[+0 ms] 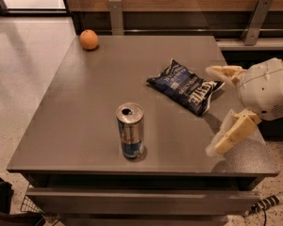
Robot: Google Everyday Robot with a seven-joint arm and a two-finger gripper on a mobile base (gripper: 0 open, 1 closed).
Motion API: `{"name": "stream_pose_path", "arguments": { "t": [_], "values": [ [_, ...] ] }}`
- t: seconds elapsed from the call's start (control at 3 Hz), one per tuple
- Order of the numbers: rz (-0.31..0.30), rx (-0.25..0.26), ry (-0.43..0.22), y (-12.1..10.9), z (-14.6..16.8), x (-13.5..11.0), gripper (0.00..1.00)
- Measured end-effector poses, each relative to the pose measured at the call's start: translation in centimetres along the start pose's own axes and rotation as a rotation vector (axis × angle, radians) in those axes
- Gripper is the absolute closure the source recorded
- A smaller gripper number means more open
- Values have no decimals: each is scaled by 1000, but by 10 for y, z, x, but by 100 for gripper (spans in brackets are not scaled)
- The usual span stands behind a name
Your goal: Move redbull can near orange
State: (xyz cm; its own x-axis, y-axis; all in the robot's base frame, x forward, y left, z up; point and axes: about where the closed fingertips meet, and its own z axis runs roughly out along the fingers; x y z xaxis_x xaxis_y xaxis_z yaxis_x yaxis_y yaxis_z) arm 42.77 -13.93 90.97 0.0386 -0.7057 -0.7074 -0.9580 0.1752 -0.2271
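Note:
The redbull can (130,130) stands upright near the front edge of the grey table (108,88), silver and blue with an open pull-tab hole on top. The orange (88,39) sits at the table's far left corner. My gripper (213,109) is at the right side of the table, above its right edge, well to the right of the can. Its two cream fingers are spread wide apart, one (224,72) by the chip bag and one (231,134) nearer the front. It holds nothing.
A dark blue chip bag (186,85) lies on the table's right half, between the can and the gripper's upper finger. A wooden wall with metal brackets (116,15) runs behind the table. A dark object (4,205) and a cable (266,204) lie on the floor in front.

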Motion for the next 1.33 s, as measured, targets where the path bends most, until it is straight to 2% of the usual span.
{"name": "stream_pose_path", "arguments": {
  "t": [0.33, 0.67, 1.0, 1.33],
  "values": [
    [54, -55, -180, 7, 25, -12, 0],
    [121, -118, -310, 15, 46, -21, 0],
    [184, -162, -397, 19, 68, -23, 0],
    [221, -192, -476, 22, 86, -28, 0]
  ]
}}
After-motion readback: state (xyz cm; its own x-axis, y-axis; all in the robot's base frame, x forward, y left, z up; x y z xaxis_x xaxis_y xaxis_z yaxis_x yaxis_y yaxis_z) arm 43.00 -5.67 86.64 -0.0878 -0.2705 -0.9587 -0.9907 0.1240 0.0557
